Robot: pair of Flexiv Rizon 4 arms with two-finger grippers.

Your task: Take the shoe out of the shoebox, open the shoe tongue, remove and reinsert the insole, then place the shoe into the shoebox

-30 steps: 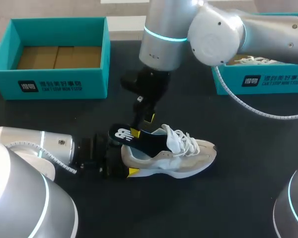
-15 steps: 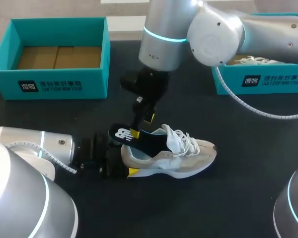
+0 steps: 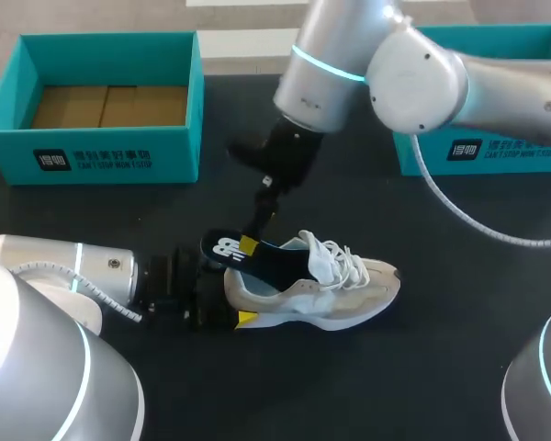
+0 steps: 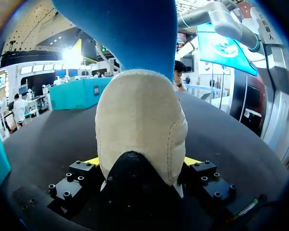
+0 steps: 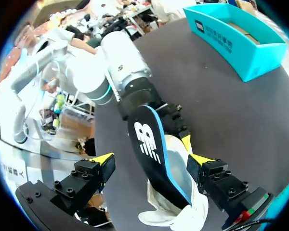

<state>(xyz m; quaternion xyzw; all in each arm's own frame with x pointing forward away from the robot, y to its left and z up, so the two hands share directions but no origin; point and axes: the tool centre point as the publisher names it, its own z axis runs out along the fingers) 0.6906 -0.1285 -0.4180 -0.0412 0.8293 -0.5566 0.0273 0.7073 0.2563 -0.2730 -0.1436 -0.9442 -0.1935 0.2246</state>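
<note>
Shoe (image 3: 323, 283) upright on counter (image 3: 441, 367), heel pinched by left claw (image 4: 142, 161). Insole (image 3: 257, 255) juts half out of heel opening. Right claw (image 5: 151, 159) spread above insole, not touching. Insole likely light, floppy foam: pinch raised heel end across flat faces.
</note>
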